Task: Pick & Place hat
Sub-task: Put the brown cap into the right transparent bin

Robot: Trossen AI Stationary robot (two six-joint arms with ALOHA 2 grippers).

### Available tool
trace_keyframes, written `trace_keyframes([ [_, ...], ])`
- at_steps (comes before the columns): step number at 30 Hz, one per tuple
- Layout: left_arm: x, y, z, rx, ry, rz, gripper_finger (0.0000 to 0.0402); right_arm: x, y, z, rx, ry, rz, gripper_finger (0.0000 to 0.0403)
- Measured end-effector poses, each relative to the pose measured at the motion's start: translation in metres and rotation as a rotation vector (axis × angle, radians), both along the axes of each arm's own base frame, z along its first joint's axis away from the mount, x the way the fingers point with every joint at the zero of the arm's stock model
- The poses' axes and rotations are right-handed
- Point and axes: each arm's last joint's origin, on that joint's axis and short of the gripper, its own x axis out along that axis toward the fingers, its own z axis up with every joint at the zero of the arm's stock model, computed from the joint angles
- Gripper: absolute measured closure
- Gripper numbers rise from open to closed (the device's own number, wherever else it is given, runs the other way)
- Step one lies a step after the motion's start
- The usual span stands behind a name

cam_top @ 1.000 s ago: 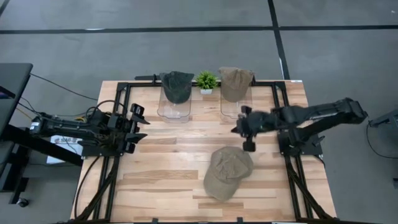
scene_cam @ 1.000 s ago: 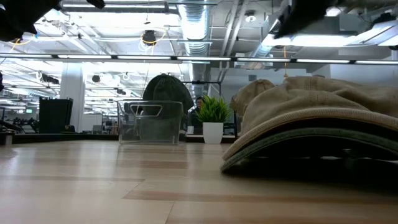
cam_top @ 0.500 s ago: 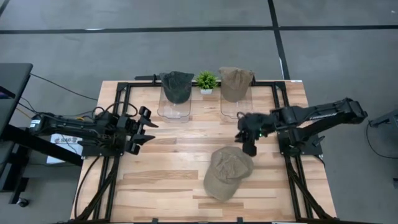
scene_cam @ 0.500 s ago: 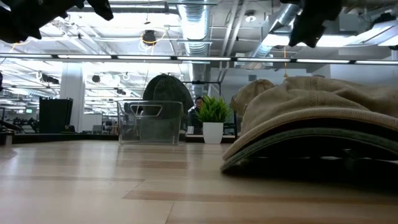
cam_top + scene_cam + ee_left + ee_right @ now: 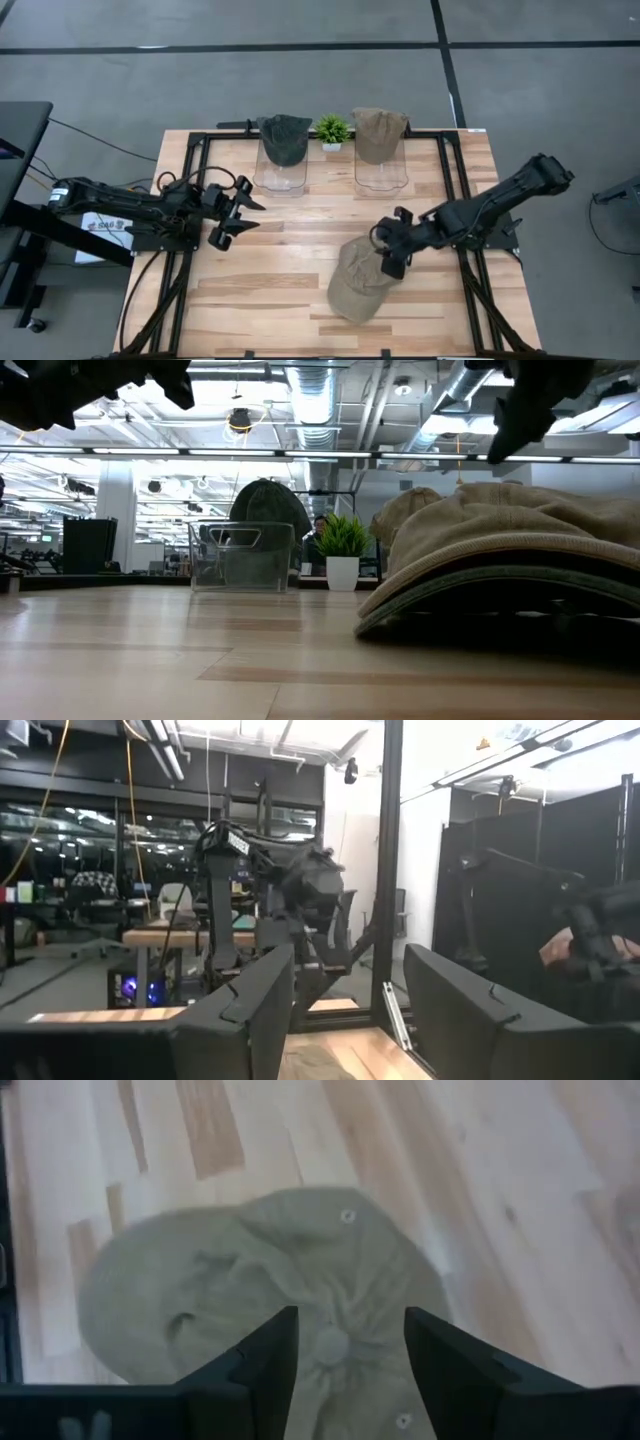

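A khaki hat (image 5: 362, 284) lies crown up on the wooden table, near the front edge and right of the middle, its brim toward the near side. My right gripper (image 5: 386, 251) hangs open above the hat's far part without touching it. In the right wrist view its fingers (image 5: 268, 1370) frame the crown button (image 5: 330, 1344). In the low view the gripper (image 5: 525, 410) is well above the hat (image 5: 520, 550). My left gripper (image 5: 240, 214) is open over the table's left part, holding nothing.
At the far edge stand two clear stands (image 5: 281, 176) (image 5: 381, 173), one carrying a dark green hat (image 5: 284, 137), the other a tan hat (image 5: 379, 130). A small potted plant (image 5: 332, 130) stands between them. Black rails (image 5: 452, 190) run along the table's sides.
My right gripper has come from near the right clear stand toward the near edge and down over the khaki hat, and its fingers have opened. My left gripper has moved a little toward the table's middle. The hat has stayed where it was.
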Motion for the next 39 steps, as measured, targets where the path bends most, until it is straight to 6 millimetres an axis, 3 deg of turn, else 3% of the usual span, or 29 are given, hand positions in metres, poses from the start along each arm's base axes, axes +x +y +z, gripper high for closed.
trace_keyframes([
  [11,0.003,-0.008,-0.004,-0.015,0.033,-0.050,0.0213,0.007,0.018,-0.025,-0.027,0.098,0.030,0.0209],
  [23,0.002,-0.014,-0.004,-0.017,0.028,-0.085,0.0213,0.010,0.019,-0.028,0.000,0.097,-0.018,0.0232],
  [39,0.002,-0.015,-0.003,-0.017,0.027,-0.089,0.0213,0.009,0.019,-0.029,0.016,0.106,-0.065,0.0365],
])
